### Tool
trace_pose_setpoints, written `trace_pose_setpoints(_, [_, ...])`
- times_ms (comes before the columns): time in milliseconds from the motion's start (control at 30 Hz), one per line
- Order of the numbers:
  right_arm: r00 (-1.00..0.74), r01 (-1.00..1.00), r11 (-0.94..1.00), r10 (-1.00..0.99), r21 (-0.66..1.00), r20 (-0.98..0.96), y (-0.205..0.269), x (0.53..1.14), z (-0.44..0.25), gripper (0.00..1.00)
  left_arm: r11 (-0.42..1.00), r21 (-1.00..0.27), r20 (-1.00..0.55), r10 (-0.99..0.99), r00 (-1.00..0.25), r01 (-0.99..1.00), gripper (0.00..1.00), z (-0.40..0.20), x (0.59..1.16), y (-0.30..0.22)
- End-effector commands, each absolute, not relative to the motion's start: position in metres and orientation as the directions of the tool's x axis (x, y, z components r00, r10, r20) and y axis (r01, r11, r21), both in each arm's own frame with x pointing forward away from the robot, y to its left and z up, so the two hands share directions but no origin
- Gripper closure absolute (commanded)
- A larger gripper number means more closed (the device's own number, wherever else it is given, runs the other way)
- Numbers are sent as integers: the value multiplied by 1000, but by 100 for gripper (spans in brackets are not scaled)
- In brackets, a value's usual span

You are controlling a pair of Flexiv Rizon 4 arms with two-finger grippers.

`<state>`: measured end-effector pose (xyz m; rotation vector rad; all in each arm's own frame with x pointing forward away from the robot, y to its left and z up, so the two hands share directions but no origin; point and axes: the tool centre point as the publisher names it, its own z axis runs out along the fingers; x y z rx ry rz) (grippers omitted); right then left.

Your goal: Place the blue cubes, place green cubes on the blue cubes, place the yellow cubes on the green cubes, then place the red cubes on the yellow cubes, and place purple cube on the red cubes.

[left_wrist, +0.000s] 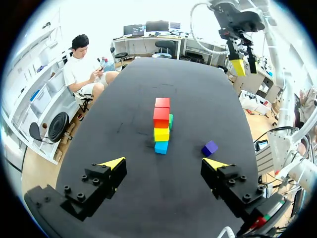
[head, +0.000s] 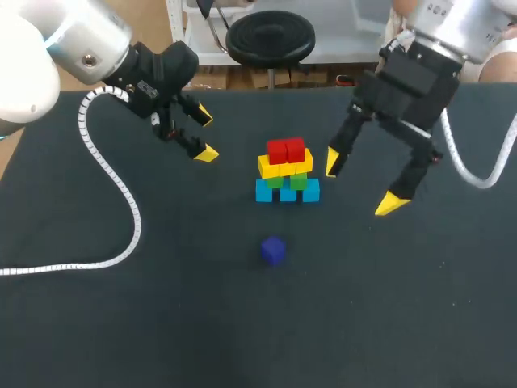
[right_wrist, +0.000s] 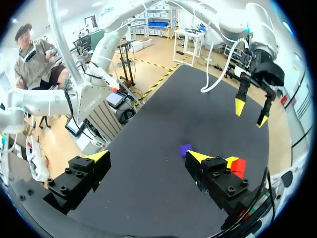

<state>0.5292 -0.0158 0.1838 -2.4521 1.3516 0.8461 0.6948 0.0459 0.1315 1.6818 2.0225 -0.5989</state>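
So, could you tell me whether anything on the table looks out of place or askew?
Only the purple cube: it sits alone on the table, apart from the stack, not yet on the red cubes. The stack itself stands upright.

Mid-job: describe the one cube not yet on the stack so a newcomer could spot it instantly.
On the black table, find the coloured stack near the middle. The purple cube sits alone just on the head camera's side of it, touching nothing. It is the only loose cube and the only purple one.
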Motion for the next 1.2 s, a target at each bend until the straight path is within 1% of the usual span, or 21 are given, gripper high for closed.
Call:
trace_pose_setpoints(33, [383,-852,-516,-730,89,-567,-23,506,173,0,162,-51,-586,794,-161,985,0,131,697,46])
trace_pose_setpoints(133, [342,-858,-495,-748,134,-569,-24,491,159,0,162,-51,-586,794,-161,985,0,131,697,46])
trace_pose_setpoints(233, [263,-869,-454,-759,195,-595,-25,480,142,0,162,-51,-586,794,-161,985,0,131,697,46])
trace_pose_setpoints(367, [233,-870,-434,-780,234,-580,-14,465,125,0,162,-51,-586,794,-161,985,0,131,697,46])
trace_pose_setpoints(633, [305,-842,-474,-812,258,-497,16,453,109,0,162,-51,-586,794,-161,985,0,131,697,46])
trace_pose_setpoints(767, [348,-836,-494,-813,238,-467,26,449,102,0,162,-51,-586,794,-161,985,0,131,697,46])
trace_pose_setpoints(1200, [417,-810,-546,-792,213,-446,55,475,88,0,162,-51,-586,794,-161,985,0,131,697,46])
